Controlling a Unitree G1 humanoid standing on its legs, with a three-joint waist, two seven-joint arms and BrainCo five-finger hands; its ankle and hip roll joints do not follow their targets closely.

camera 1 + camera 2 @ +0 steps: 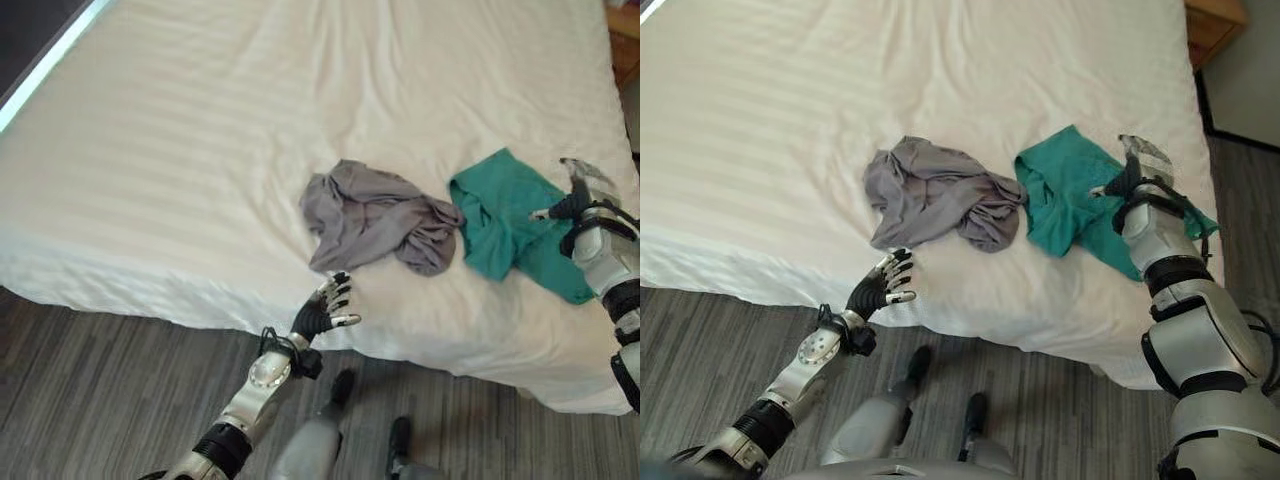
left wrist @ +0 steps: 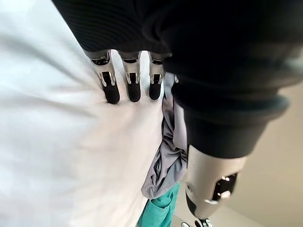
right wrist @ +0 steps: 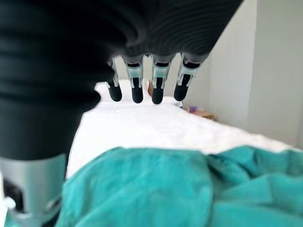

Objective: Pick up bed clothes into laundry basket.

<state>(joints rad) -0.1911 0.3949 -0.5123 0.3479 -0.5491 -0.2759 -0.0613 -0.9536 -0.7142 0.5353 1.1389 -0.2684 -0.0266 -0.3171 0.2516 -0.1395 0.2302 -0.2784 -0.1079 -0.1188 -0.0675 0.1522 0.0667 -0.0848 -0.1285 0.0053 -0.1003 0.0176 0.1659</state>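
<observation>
I'm sitting at the reach stage here, nothing picked up yet. Starting at nine o'clock, I'm looking at the bed (image 1: 180, 150), white sheet, bare on that side. Coming in from seven o'clock, I'm holding my left hand (image 1: 328, 305) at the near edge of the mattress, fingers (image 2: 111, 87) loosely straight and apart, gripping nothing, tips pointing at the grey garment (image 1: 370, 215). That grey piece is lying crumpled near the middle of the bed, just beyond the hand at its twelve o'clock; I can't tell whether the tips are touching its hem. Moving on to three o'clock, the teal garment (image 1: 505, 220) is lying just beside the grey one, close to the bed's right edge. My right hand (image 1: 578, 195) is hovering over its far side, fingers (image 3: 158, 85) extended and apart, clamped on nothing.

I'm not spotting a laundry basket from here. My judgement: next I'm needing each hand lower into the cloth, fingers curling in to bunch a good fold before lifting, since loose fabric is likely to slip from a shallow pinch.
</observation>
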